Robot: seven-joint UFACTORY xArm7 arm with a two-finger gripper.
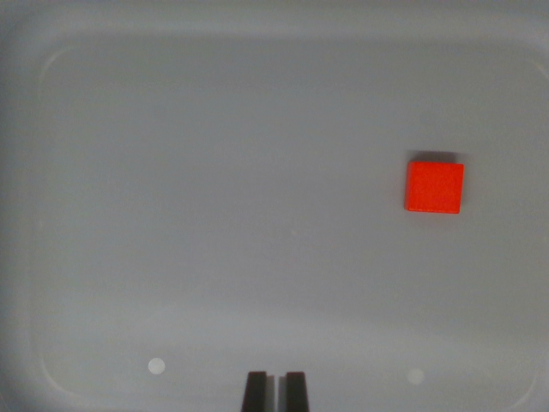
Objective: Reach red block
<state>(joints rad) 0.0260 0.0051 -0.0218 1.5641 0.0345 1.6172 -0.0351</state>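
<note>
The gripper (pixel 276 390) is showing only as two dark fingertips poking in at the bottom edge of the wrist view, sitting nearly pressed together with just a thin slit between them and nothing pinched. It is hanging above the near edge of a grey tray (pixel 51 206), roughly at the middle of that edge. The red block (pixel 434 187) is lying flat on the tray floor toward the tray's right edge as the wrist view shows it, about halfway along that edge, well apart from the fingertips. Judging by this, the reach is barely beginning: the arm is needing to travel across toward the right edge and come down before the block is reached.
</note>
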